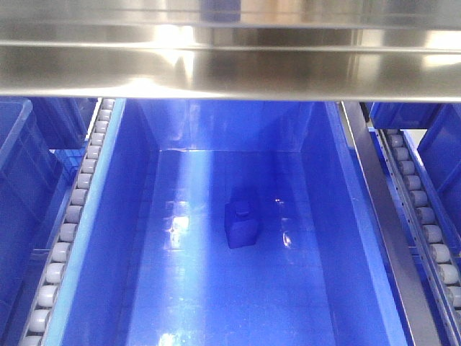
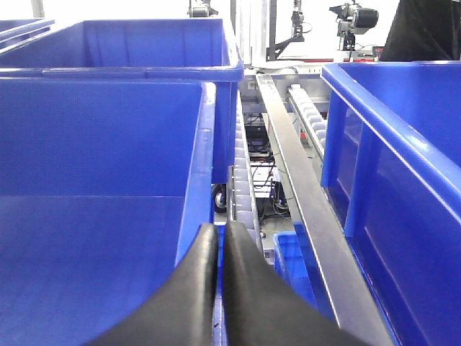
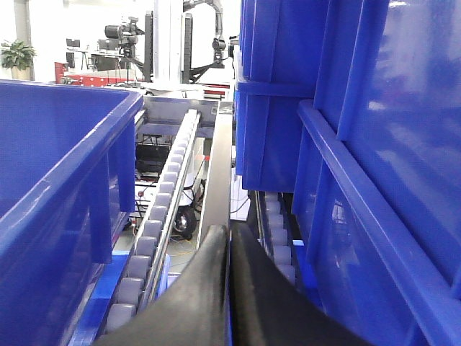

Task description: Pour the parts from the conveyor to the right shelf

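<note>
One of the parts (image 1: 241, 216), a small blue block with a knob on top, lies on the floor of a deep blue bin (image 1: 338, 216) in the centre. The conveyor is in view. My left gripper (image 2: 220, 234) is shut, with nothing between its black fingers (image 2: 248, 288), beside a large bin's wall (image 2: 198, 187). My right gripper (image 3: 229, 234) is also shut, with a sliver of blue edge low between its fingers (image 3: 194, 295). Neither gripper shows in the front view.
Roller tracks (image 1: 68, 231) (image 1: 425, 216) run along both sides of the centre bin. Neighbouring blue bins (image 1: 21, 180) (image 2: 403, 187) (image 3: 57, 187) (image 3: 374, 180) stand close on each side. Steel rails (image 2: 302, 194) (image 3: 216, 180) run between them, and a smaller blue crate (image 2: 295, 259) sits below.
</note>
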`<state>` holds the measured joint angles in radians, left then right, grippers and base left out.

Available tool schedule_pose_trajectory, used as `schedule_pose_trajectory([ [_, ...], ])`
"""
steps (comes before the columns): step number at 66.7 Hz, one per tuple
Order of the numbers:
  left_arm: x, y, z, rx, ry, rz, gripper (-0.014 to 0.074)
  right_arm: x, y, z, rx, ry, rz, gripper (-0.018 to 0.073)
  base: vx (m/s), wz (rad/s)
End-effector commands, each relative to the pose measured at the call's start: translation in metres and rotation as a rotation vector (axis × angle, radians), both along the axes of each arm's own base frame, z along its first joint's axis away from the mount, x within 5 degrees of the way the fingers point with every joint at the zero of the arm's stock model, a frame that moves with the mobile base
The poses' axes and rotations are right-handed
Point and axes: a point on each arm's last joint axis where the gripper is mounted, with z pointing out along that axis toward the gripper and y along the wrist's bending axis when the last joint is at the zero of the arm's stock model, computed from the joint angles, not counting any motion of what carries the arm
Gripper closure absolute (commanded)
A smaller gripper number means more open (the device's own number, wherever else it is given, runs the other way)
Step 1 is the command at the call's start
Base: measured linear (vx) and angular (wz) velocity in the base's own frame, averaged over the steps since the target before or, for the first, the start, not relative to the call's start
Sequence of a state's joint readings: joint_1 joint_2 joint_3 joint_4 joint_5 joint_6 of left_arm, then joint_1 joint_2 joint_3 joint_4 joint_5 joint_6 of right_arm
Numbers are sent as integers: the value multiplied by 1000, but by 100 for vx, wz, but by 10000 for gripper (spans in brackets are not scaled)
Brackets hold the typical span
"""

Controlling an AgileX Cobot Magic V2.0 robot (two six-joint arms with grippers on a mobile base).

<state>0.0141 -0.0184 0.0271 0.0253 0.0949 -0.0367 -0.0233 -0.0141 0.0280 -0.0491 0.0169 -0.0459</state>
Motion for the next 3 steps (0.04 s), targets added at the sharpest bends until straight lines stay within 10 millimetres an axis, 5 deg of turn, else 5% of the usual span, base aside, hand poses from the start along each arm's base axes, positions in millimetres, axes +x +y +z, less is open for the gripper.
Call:
schedule_pose_trajectory([
  [1,-2,0,15,-12,-103,0,603,-1,0,5,-12,-83,3,568,0,0],
  [3,-2,0,15,-12,-103,0,603,-1,0,5,-12,-83,3,568,0,0],
])
